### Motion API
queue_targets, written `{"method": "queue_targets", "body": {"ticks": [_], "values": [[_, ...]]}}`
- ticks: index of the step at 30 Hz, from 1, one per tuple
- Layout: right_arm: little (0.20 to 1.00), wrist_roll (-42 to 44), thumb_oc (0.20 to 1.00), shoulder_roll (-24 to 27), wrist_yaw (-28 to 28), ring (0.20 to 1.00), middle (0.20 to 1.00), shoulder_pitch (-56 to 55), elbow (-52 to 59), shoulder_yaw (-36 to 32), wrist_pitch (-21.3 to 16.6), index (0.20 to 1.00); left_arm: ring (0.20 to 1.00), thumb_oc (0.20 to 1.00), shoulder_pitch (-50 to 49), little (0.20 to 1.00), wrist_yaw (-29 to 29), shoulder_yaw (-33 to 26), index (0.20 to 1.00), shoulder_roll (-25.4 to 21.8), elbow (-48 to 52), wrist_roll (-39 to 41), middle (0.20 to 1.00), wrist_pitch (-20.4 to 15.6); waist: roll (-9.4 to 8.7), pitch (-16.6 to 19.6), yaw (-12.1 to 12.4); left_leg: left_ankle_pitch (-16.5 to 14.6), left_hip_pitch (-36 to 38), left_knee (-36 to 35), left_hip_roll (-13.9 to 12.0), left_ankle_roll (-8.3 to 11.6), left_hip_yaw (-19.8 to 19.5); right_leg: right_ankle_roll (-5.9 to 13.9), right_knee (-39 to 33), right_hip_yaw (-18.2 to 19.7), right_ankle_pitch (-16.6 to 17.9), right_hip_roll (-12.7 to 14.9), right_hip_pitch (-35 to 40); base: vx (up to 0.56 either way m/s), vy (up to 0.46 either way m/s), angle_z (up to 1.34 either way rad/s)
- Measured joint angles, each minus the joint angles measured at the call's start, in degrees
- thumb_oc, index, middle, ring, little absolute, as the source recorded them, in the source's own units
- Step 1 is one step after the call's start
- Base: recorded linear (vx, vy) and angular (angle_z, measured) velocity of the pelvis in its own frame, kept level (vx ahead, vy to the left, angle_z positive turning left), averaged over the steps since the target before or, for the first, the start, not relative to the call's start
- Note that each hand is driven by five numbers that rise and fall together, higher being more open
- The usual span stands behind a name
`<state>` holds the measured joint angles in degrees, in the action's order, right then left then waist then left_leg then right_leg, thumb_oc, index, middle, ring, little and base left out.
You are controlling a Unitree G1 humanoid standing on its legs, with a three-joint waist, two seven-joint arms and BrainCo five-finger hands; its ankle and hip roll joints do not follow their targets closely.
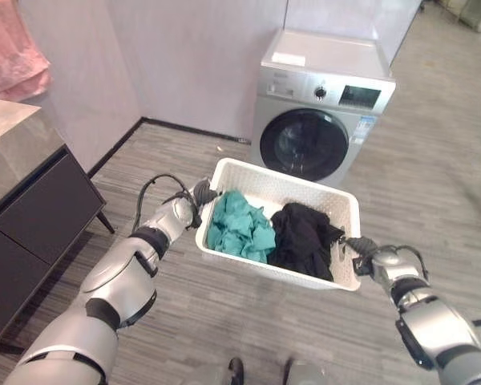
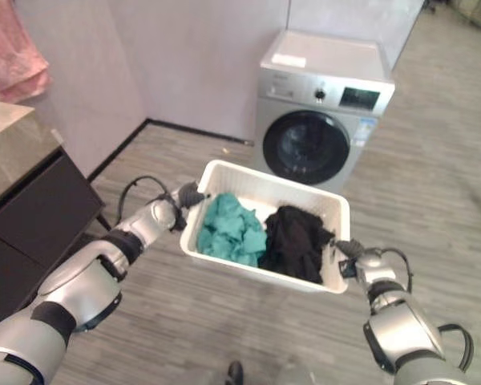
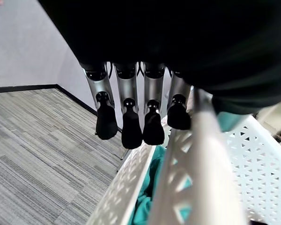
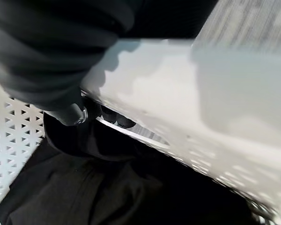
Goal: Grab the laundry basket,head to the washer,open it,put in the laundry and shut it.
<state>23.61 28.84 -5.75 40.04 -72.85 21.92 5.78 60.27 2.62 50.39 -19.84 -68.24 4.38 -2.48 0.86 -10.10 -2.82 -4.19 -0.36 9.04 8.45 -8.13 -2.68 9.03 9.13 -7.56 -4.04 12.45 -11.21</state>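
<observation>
The white laundry basket [image 1: 280, 188] is held off the grey plank floor [image 1: 433, 184] between the 2 hands, its long sides running left to right, with its far rim pointing toward the washer [image 1: 321, 112]. Inside it a teal garment [image 1: 239, 226] fills the left half and a black garment [image 1: 303, 238] the right half, the 2 touching in the middle. The left hand [image 1: 199, 195] is at the basket's left end; in the left wrist view its fingers [image 3: 131, 126] hang bent just outside the lattice wall, and I cannot tell whether they actually grip the rim. The right hand [image 1: 361, 253] is at the basket's right near corner, and the right wrist view shows its thumb [image 4: 114, 121] hooked over the rim into the basket above the black garment and its fingers outside the wall, so it is closed on the basket. The washer stands beyond the basket against the far wall, its round dark door [image 1: 305, 144] shut. A dark cabinet [image 1: 32, 216] with a stone top sits at the left, with a pink towel [image 1: 14, 52] hanging above it.
</observation>
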Motion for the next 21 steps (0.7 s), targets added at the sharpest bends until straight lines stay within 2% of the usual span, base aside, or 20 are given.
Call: {"method": "queue_targets", "body": {"ticks": [1, 3, 4, 6, 7, 8, 9, 10, 11, 12, 13, 14, 15, 16, 17, 18, 19, 20, 21], "values": [[0.2, 0.0, 0.2, 0.4, -0.1, 0.2, 0.2, 0.0, 0.4, -0.2, 0.2, 0.2, 0.2, 0.2, -0.2, 0.2, 0.0, 0.2, 0.2, 0.2, 0.1, 0.0, 0.2, -0.2, -0.25, 0.0, 0.2, -0.5, 2.2, -2.0, 0.1, 0.97, -0.1, -0.05, -4.5, 0.8, 4.9, -0.5, -1.7, 0.2, -0.113, 0.2], [0.2, 0.0, 0.2, 0.5, -0.1, 0.2, 0.2, 0.0, 0.9, -0.4, 0.2, 0.2, 0.2, 0.2, -0.6, 0.2, 0.1, 0.2, 0.2, 0.2, 0.1, 0.0, 0.2, 0.0, -0.16, 0.0, 0.3, -0.6, 3.8, -2.7, 0.4, 1.06, -0.5, -0.47, -7.7, 0.5, 8.4, -0.9, -1.9, 0.36, -0.219, 0.21], [0.2, 0.0, 0.2, 0.8, -0.2, 0.2, 0.2, -0.4, 0.9, -0.5, 0.1, 0.2, 0.2, 0.2, -0.8, 0.2, 0.2, 0.2, 0.2, 0.4, 0.3, -0.1, 0.2, -0.1, -0.25, 0.0, 0.0, -1.8, 5.2, -3.4, 0.5, 2.65, -1.6, -1.28, -7.2, 0.5, 9.8, -1.6, -2.4, 0.6, -0.387, 0.47], [0.2, 0.0, 0.2, 1.0, -0.8, 0.2, 0.2, -1.1, 0.5, -0.4, 0.5, 0.2, 0.2, 0.2, -1.7, 0.2, 0.2, 0.3, 0.2, 0.7, 0.7, -0.4, 0.2, -0.3, -0.36, 0.3, -0.3, -2.2, 8.9, -5.5, 0.5, 2.87, -3.6, -2.8, -7.3, 0.6, 11.7, -3.2, 0.0, 0.37, -0.249, 0.54], [0.2, 0.0, 0.2, 1.2, -0.9, 0.2, 0.2, -1.1, 0.2, -0.4, 0.6, 0.2, 0.2, 0.2, -1.8, 0.2, 0.2, 0.2, 0.2, 0.9, 0.9, -0.4, 0.2, -0.4, -0.69, 0.6, -0.7, -3.3, 9.6, -5.4, 0.6, 4.47, -4.0, -3.39, -6.9, 0.5, 12.0, -4.0, 1.3, 0.24, -0.195, 0.63], [0.2, 0.0, 0.2, 1.9, -1.0, 0.2, 0.2, -1.1, 0.2, -0.3, 0.6, 0.2, 0.2, 0.2, -2.6, 0.2, 0.4, -0.4, 0.2, 1.2, 1.7, -0.5, 0.2, -0.6, -0.71, 1.1, -1.0, -4.6, 10.7, -4.8, 0.3, 5.97, -4.6, -5.53, -7.2, 1.1, 13.7, -4.9, 3.8, 0.35, -0.305, 0.57], [0.2, 0.0, 0.2, 2.4, -0.7, 0.2, 0.2, -1.1, 0.1, -0.3, 0.6, 0.2, 0.2, 0.2, -3.5, 0.2, 0.6, -0.7, 0.2, 1.9, 1.8, -0.4, 0.2, -0.5, 0.8, 1.5, -0.7, -4.8, 11.3, -4.8, -0.9, 6.59, -4.7, -6.02, -7.1, 0.6, 14.2, -6.0, 4.2, 0.22, -0.209, 0.43], [0.2, 0.0, 0.2, 2.8, -0.7, 0.2, 0.2, -0.9, 0.3, -0.3, 0.6, 0.2, 0.2, 0.2, -4.0, 0.2, 0.6, -1.0, 0.2, 2.0, 1.8, -0.4, 0.2, -0.6, 0.82, 1.5, -0.7, -4.8, 10.2, -1.5, -1.1, 6.69, -3.3, -6.53, -7.8, 0.6, 13.8, -6.3, 5.3, 0.24, -0.327, 0.04], [0.2, 0.0, 0.2, 2.8, -0.7, 0.2, 0.2, -0.4, 0.1, 0.1, 0.6, 0.2, 0.2, 0.2, -5.3, 0.2, 0.6, -2.8, 0.2, 2.2, 1.7, -0.4, 0.2, -0.6, 0.67, 1.4, 0.0, -4.3, 7.6, 6.0, -1.4, 8.14, -0.9, -7.55, -8.3, 0.1, 12.9, -7.7, 7.1, 0.18, -0.308, -0.08], [0.2, -0.1, 0.2, 2.9, -0.7, 0.2, 0.2, -0.3, 0.0, 0.1, 0.6, 0.2, 0.2, 0.2, -5.8, 0.2, 0.6, -3.3, 0.2, 2.3, 1.7, -0.2, 0.2, -0.6, 0.53, 1.4, 0.5, -4.7, 5.0, 13.2, -2.1, 7.79, 0.6, -8.79, -8.0, -1.0, 12.5, -7.7, 7.9, 0.21, -0.411, -0.09], [0.2, -0.1, 0.2, 3.1, -0.8, 0.2, 0.2, -0.2, -0.2, 0.2, 0.6, 0.2, 0.2, 0.2, -6.0, 0.2, 0.5, -3.2, 0.2, 2.4, 2.0, 0.0, 0.2, -0.6, 0.33, 1.3, 0.5, -4.5, -0.7, 27.1, -4.2, 6.95, 3.1, -9.48, -9.7, -0.7, 12.0, -8.5, 10.6, 0.12, -0.308, -0.05], [0.2, -0.1, 0.2, 3.1, -0.6, 0.2, 0.2, -0.3, 0.1, 0.1, 0.6, 0.2, 0.2, 0.2, -6.2, 0.2, 0.5, -3.8, 0.2, 2.1, 2.2, 0.1, 0.2, -0.7, -0.19, 1.2, 1.1, -3.0, -2.3, 30.7, -5.2, 7.61, 3.1, -10.69, -9.7, -0.6, 10.8, -9.1, 11.4, 0.08, -0.216, -0.1], [0.2, -0.1, 0.2, 3.3, -0.6, 0.2, 0.2, 0.3, 0.6, 0.1, 0.5, 0.2, 0.2, 0.2, -5.6, 0.2, 0.5, -4.9, 0.2, 1.9, 3.0, 0.2, 0.2, -0.9, -0.97, 0.9, 1.5, -0.6, -6.9, 37.8, -8.2, 8.48, 2.9, -11.72, -9.6, -0.6, 10.1, -10.1, 11.9, 0.09, -0.215, -0.13], [0.2, -0.1, 0.2, 3.4, -0.6, 0.2, 0.2, 0.8, 0.7, 0.1, 0.4, 0.2, 0.2, 0.2, -5.2, 0.2, 0.6, -5.3, 0.2, 1.6, 3.0, 0.3, 0.2, -0.9, -1.93, 0.4, 1.4, -0.6, -8.0, 39.3, -10.0, 8.63, 3.2, -11.97, -9.7, -0.6, 9.9, -10.2, 12.3, 0.08, -0.158, -0.09], [0.2, -0.1, 0.2, 3.3, -0.6, 0.2, 0.2, 1.3, 0.8, 0.1, 0.4, 0.2, 0.2, 0.2, -5.1, 0.2, 0.6, -5.4, 0.2, 1.2, 3.3, 0.3, 0.2, -1.0, -2.7, 0.0, 1.3, -0.6, -9.1, 39.3, -11.5, 9.59, 2.7, -12.31, -9.6, -0.6, 9.7, -10.2, 12.8, 0.2, -0.255, -0.01], [0.2, -0.1, 0.2, 3.5, -0.5, 0.2, 0.2, 1.5, 1.0, 0.1, 0.4, 0.2, 0.2, 0.2, -5.1, 0.2, 0.5, -5.5, 0.2, 1.1, 3.4, 0.3, 0.2, -0.9, -3.1, -0.2, 1.2, 1.1, -9.7, 37.8, -12.5, 10.99, 2.1, -12.92, -8.9, -0.8, 9.2, -10.1, 12.8, 0.16, -0.148, 0.02], [0.2, -0.1, 0.2, 3.7, -0.4, 0.2, 0.2, 2.4, 0.5, 0.4, 0.5, 0.2, 0.2, 0.2, -5.1, 0.2, 0.5, -5.3, 0.2, 1.1, 3.4, 0.4, 0.2, -0.9, -3.43, -0.2, 1.0, 6.7, -10.7, 34.1, -14.8, 12.84, 3.3, -13.9, -7.5, -0.6, 5.7, -10.2, 13.1, 0.23, -0.124, -0.02], [0.2, -0.1, 0.2, 3.7, -0.1, 0.2, 0.2, 2.8, 0.4, 0.8, 0.6, 0.2, 0.2, 0.2, -5.2, 0.2, 0.6, -5.3, 0.2, 1.1, 3.4, 0.9, 0.2, -1.0, -3.59, -0.4, 1.1, 7.5, -10.4, 35.1, -14.7, 13.69, 3.8, -12.6, -6.4, -0.4, 4.3, -9.7, 13.2, 0.16, -0.027, -0.02], [0.2, -0.1, 0.2, 3.3, 0.2, 0.2, 0.2, 2.7, 0.5, 2.3, 0.6, 0.2, 0.2, 0.2, -5.6, 0.2, 0.5, -5.4, 0.2, 1.0, 3.3, 1.6, 0.2, -0.5, -3.98, -0.6, 1.0, 11.8, -11.3, 38.0, -14.9, 16.18, 4.4, -11.87, -7.0, -0.7, 5.0, -9.4, 14.5, 0.16, -0.029, -0.1]]}}
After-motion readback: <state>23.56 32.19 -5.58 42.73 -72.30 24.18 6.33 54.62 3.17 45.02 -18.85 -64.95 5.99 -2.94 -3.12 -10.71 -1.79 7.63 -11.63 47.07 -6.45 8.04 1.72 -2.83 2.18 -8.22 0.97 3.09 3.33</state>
